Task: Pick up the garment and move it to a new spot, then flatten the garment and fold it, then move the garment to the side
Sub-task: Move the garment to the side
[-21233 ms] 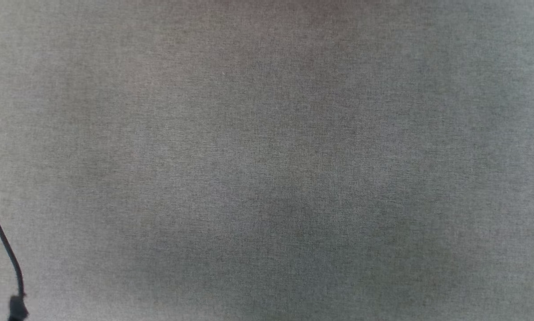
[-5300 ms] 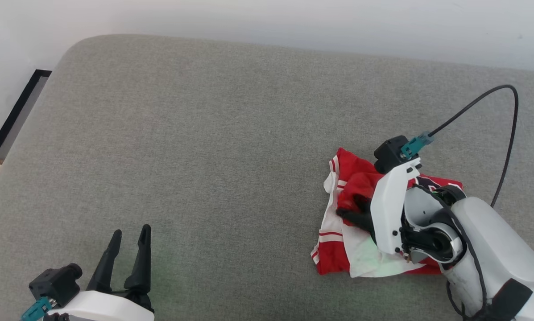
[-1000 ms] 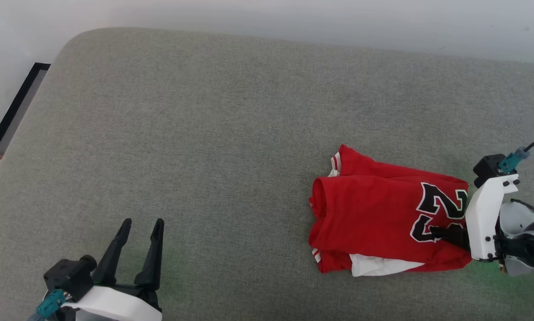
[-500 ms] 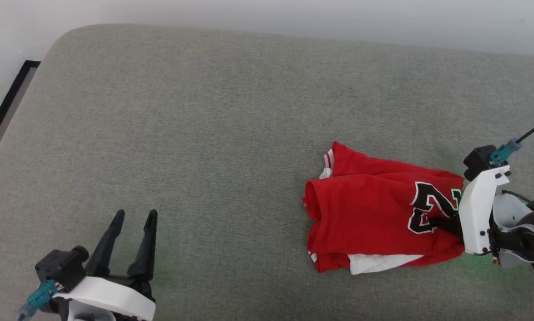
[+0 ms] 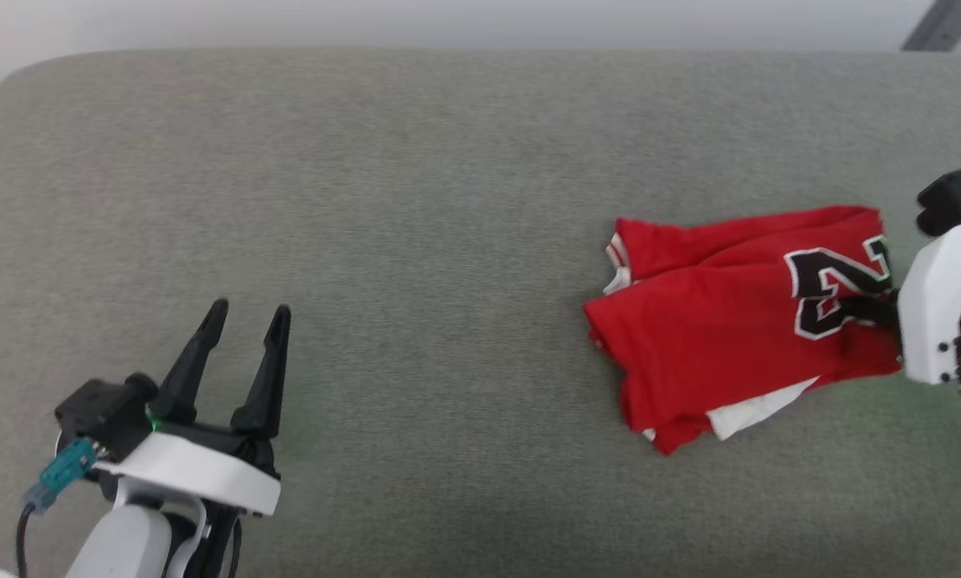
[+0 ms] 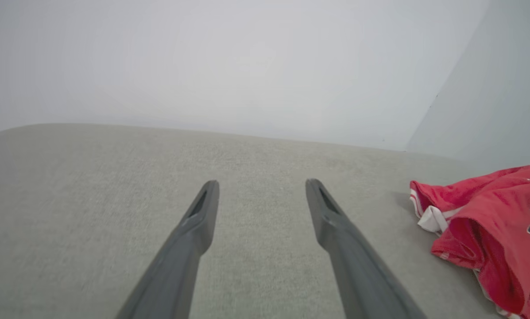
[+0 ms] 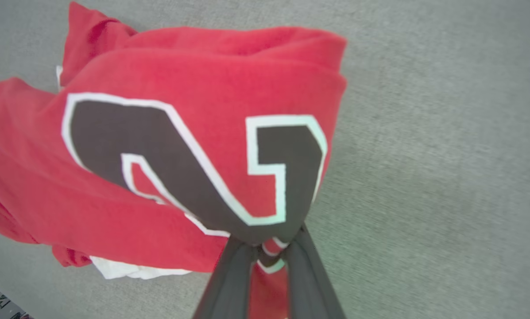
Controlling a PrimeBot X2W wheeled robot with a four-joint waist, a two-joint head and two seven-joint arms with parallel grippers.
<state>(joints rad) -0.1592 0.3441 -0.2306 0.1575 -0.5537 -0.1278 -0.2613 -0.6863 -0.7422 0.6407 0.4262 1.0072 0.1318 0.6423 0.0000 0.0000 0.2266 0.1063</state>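
Pinching the garment (image 5: 721,337) at its black-and-white lettering, R jaws are closed on a fold of red cloth. Rest of shirt lies bunched on grey cushion (image 5: 416,160), far right side. L jaws spread wide w/ nothing between, well apart from it, lower left.

The garment (image 5: 713,337) bears a black, white-edged "2".

Shirt (image 5: 713,337) red; numerals (image 7: 105,141) black, white-outlined; layer beneath (image 5: 757,409) white; trim (image 5: 618,255) red-and-white striped. Surface (image 5: 416,241) grey-green, fine weave. Left gripper (image 5: 250,307) fingers (image 5: 263,377) black, shell (image 5: 183,474) white.
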